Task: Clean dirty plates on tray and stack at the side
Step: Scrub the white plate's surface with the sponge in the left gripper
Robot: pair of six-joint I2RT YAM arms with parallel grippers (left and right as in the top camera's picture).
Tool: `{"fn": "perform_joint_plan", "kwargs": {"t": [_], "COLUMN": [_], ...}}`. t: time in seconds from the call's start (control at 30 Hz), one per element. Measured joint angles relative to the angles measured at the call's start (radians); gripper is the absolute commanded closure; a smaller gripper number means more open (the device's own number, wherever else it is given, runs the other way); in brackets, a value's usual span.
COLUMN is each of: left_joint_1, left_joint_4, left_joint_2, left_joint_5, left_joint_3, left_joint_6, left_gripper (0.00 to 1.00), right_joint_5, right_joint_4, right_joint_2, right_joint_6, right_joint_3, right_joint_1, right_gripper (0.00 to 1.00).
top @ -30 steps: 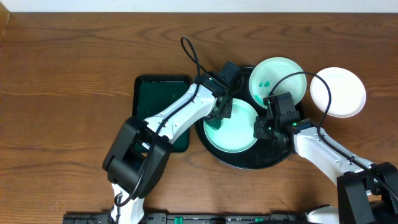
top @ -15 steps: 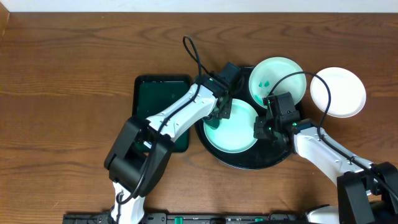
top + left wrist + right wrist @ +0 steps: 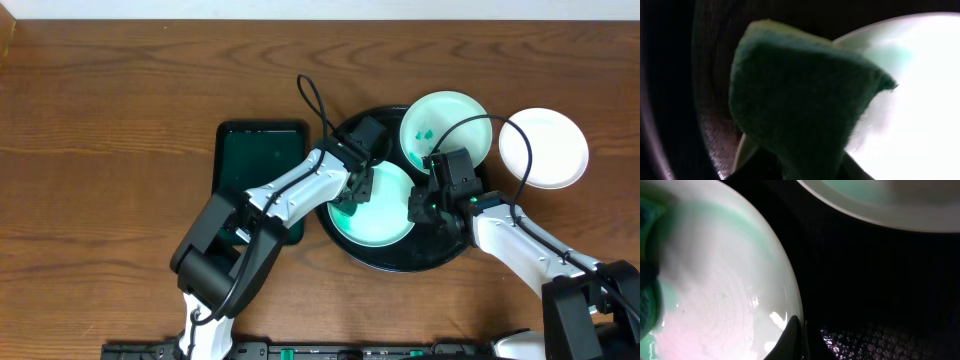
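Observation:
On the black tray lies a cyan-tinted plate. My left gripper hangs over the plate's left edge, opening at a dark green sponge that fills the left wrist view and reaches over the plate. My right gripper is shut on the same plate's right rim; its fingertips pinch the plate at its edge. A second plate with teal smears sits at the tray's back right. A clean white plate lies on the table beside the tray.
A rectangular dark green tray lies left of the black tray, partly under my left arm. A black cable loops above the left wrist, another over the smeared plate. Bare wooden table surrounds the trays.
My left gripper has lowered slightly over the plate with the sponge. The right gripper and all plates have stayed where they were.

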Motion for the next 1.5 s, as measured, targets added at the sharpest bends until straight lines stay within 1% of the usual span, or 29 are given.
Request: {"fn": "perform_joint_plan", "kwargs": {"t": [0.07,0.13,0.17,0.2,0.27,0.37,0.63,0.7,0.8,0.83,0.87,0.93,0.97,1.5], "left_joint_1": [0.0,0.0,-0.002,-0.002,-0.003,-0.004,-0.005,-0.005,-0.005,-0.006,-0.007,-0.011,-0.015,-0.03], "left_joint_4": [-0.013,-0.024,-0.026,-0.028,-0.029,-0.041,-0.051,-0.051,-0.05,-0.049,-0.048,-0.043,-0.04,-0.025], "left_joint_2": [-0.004,-0.016,-0.026,-0.04,-0.071,-0.102,-0.106,-0.105,-0.1,-0.097,-0.092,-0.076,-0.066,-0.006], "left_joint_5": [0.002,0.004,0.003,0.005,0.004,0.004,0.004,0.004,0.004,0.004,0.004,0.003,0.003,-0.014], "left_joint_3": [0.0,0.0,0.0,0.0,0.0,0.001,-0.001,-0.003,-0.006,-0.006,-0.006,-0.007,-0.007,0.011], "left_joint_6": [-0.001,0.002,0.001,0.004,-0.003,-0.003,-0.003,-0.003,-0.003,-0.003,-0.003,-0.01,-0.017,-0.018], "left_gripper": [0.63,0.57,0.51,0.48,0.48,0.51,0.51,0.55,0.57,0.59,0.65,0.88,0.93,0.93], "right_joint_5": [-0.001,-0.002,-0.002,-0.002,-0.002,-0.002,-0.002,-0.002,-0.002,-0.002,-0.002,-0.002,-0.002,-0.002], "right_joint_4": [0.0,0.0,0.0,0.001,0.001,0.001,0.001,0.002,0.002,0.002,0.003,0.003,0.003,0.004], "right_joint_2": [0.0,0.0,0.0,0.0,0.0,0.0,0.0,0.0,0.0,0.0,0.0,0.0,0.0,0.0], "right_joint_6": [0.0,0.0,0.0,0.0,0.0,0.0,0.0,0.0,0.0,0.0,0.0,0.0,0.0,0.0], "right_joint_3": [0.0,0.0,0.0,0.0,0.0,0.0,0.0,0.0,0.0,0.0,0.0,0.0,0.0,0.0], "right_joint_1": [0.0,0.0,0.0,0.0,0.0,0.0,0.0,0.0,0.0,0.0,0.0,0.0,0.0,0.0], "right_gripper": [0.99,0.99,0.99,0.99,0.99,0.99,0.99,0.99,0.99,0.99,0.99,0.99,0.99,0.99]}}
